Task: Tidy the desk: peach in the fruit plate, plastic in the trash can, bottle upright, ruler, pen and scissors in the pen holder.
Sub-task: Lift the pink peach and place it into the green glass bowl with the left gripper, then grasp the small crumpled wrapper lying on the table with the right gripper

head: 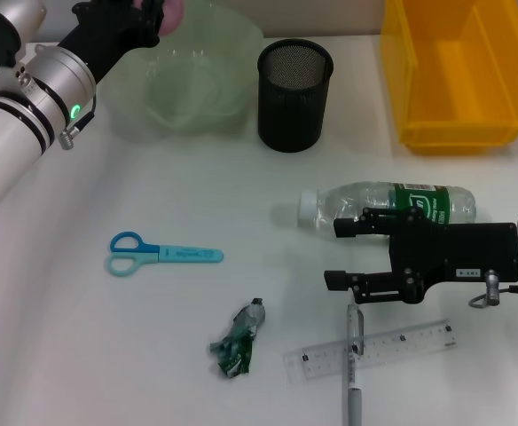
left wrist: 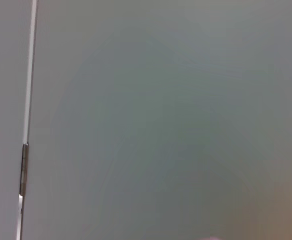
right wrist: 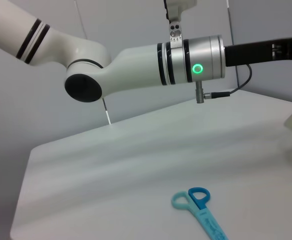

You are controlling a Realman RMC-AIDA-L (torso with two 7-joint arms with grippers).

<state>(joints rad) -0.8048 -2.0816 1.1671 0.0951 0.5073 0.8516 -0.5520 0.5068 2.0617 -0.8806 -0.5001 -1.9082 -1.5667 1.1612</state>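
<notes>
A white desk [head: 108, 355] seen from the robot's head, with most of the tidying apparently yet to do; at the far right corner stands a yellow bin [head: 454, 80], nothing visible inside it; at the far left sits a pale green translucent fruit plate [head: 192, 84], shaped like a bowl, with no peach lying in it yet; above its far left rim the left gripper [head: 144, 18] holds something pink, probably the peach [head: 172, 16], its fingers pinched on it, so that step looks under way but not finished; the left wrist view shows only a blurred pale surface.

Just right of the plate stands the black mesh pen holder [head: 294, 93], no tools visible in it; the clear bottle [head: 388, 204] with a green label lies on its side right of centre, not upright; the right gripper [head: 352, 253] hovers low just in front of it, fingers spread and holding nothing.

Still loose on the desk: the clear ruler [head: 370, 351] near the front edge with the pen [head: 353, 373] lying across it; the blue scissors [head: 161, 255] left of centre; the crumpled green plastic [head: 239, 340] in front of centre.
</notes>
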